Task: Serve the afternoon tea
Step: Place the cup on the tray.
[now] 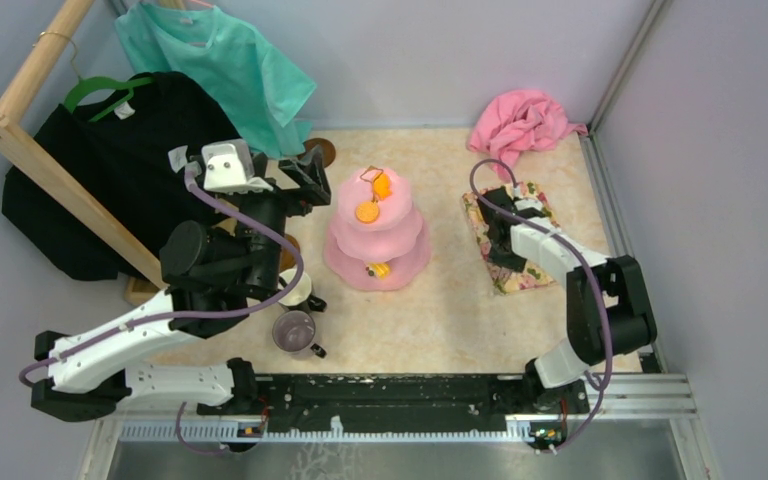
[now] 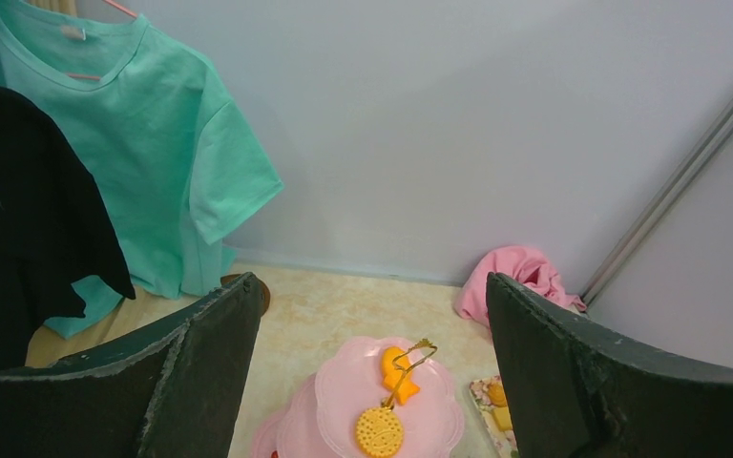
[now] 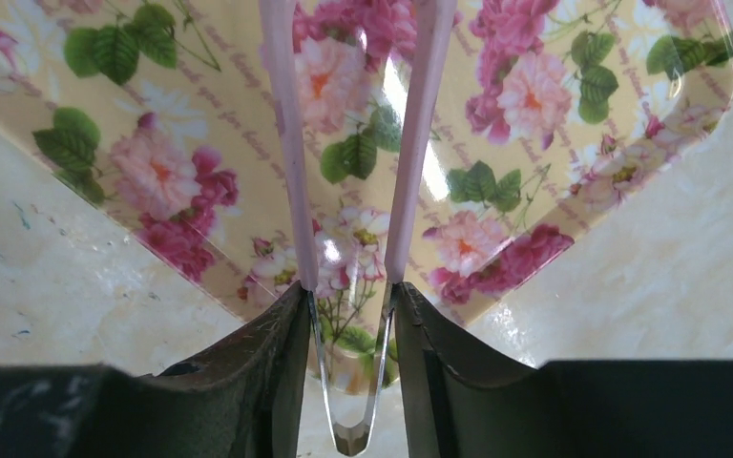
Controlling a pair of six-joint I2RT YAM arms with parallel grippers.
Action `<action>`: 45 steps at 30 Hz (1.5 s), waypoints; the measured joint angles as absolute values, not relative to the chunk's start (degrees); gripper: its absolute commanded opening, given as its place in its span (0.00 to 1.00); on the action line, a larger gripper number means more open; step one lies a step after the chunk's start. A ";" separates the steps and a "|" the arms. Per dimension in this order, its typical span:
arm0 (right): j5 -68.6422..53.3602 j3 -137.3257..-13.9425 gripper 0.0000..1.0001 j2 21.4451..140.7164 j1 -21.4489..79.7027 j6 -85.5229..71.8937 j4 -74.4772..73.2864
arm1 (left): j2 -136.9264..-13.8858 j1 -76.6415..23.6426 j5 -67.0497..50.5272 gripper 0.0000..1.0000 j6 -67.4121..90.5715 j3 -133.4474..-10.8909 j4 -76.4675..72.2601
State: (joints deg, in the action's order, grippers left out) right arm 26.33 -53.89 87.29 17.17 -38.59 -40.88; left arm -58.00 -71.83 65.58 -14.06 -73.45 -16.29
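The pink three-tier cake stand [image 1: 376,240] with its gold loop [image 1: 368,176] stands mid-table. An orange fish snack [image 1: 383,186] and a round biscuit [image 1: 366,212] lie on its top tier, and a yellow snack [image 1: 380,269] lies on the bottom tier. My left gripper [image 1: 300,175] is open and empty, raised to the left of the stand [image 2: 344,401]. A white mug [image 1: 295,287] and a grey-purple mug [image 1: 295,330] stand near the left arm. My right gripper [image 3: 351,296] is shut on pink tongs [image 3: 282,143] held over the floral mat [image 3: 534,124].
A soft pink cloth [image 1: 520,120] lies at the back right corner. A brown saucer [image 1: 320,150] sits at the back by the hanging teal shirt [image 1: 220,60]. A black shirt [image 1: 100,170] on a wooden rack [image 1: 20,140] fills the left side. Small yellow snacks [image 2: 496,393] lie on the floral mat [image 1: 535,275].
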 measured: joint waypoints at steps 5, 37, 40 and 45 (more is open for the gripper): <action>26.00 -52.88 0.45 87.13 16.27 -37.17 -36.86 | -58.02 -71.83 65.23 0.92 -14.90 -73.45 -16.36; 31.09 -39.11 0.57 61.45 15.94 -35.68 -25.34 | -57.25 -71.57 53.32 0.99 -18.57 -70.63 -16.40; 31.73 -37.80 0.63 58.30 15.94 -37.39 -24.86 | -57.43 -71.57 51.81 0.99 -18.74 -70.63 -15.81; 29.50 -35.22 0.66 56.21 15.94 -36.73 -21.65 | -57.41 -71.57 48.84 0.99 -17.63 -70.63 -13.21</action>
State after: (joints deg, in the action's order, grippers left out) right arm 29.50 -35.22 56.21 15.94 -36.73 -21.65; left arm -57.41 -71.57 48.84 -17.63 -70.63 -13.21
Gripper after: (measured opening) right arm 0.650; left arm 0.993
